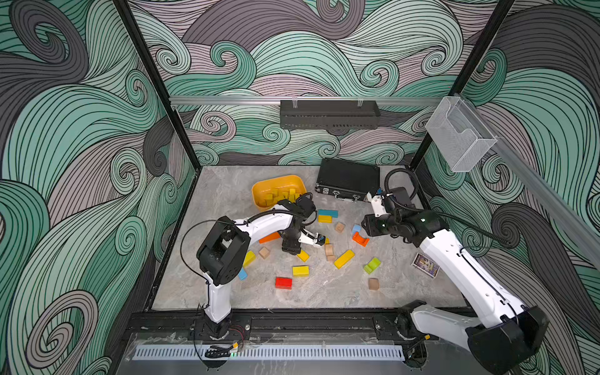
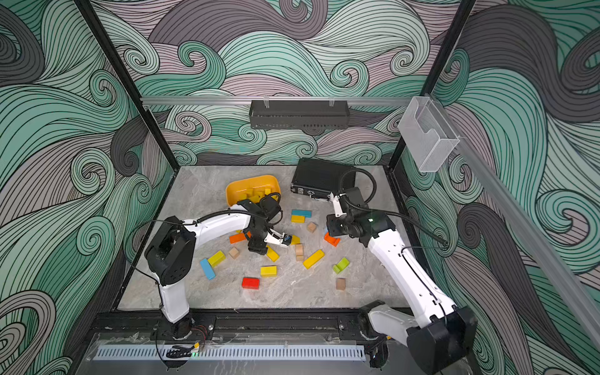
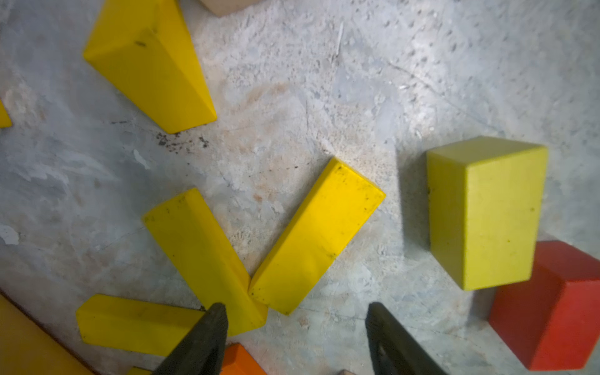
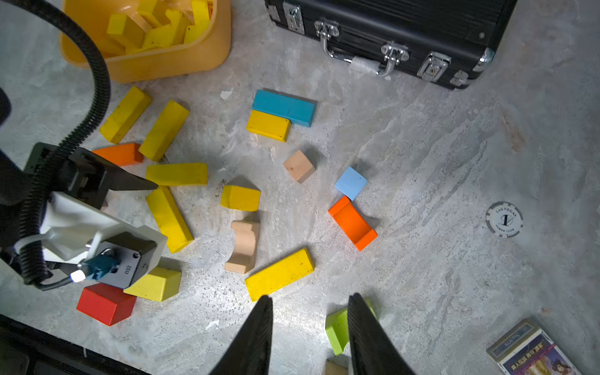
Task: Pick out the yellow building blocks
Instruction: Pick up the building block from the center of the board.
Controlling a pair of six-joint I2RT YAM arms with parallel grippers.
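My left pincer [image 3: 297, 311] hangs low over the bench [image 3: 357, 97], jaws parted and nothing between them. The right pincer [image 4: 308, 308] is also partly open and empty, above a long yellow bar [image 4: 279, 274] and a green block [image 4: 336, 324]. Some yellow building blocks [image 4: 156, 29] lie in the orange-yellow tub [image 4: 168, 65]; the others are scattered on the bench among other colours. The left side worries me. One fingertip [image 3: 214, 324] sits over the end of a yellow bar [image 3: 201, 256] whose corner seems to touch a second bar [image 3: 318, 237]. If I close here, I expect that finger to land on the wood instead of beside it. It could also trap both ends, so one bar twists out and knocks the orange block [image 3: 240, 360] just beside it. A bar held askew could slip before it reaches the tub.
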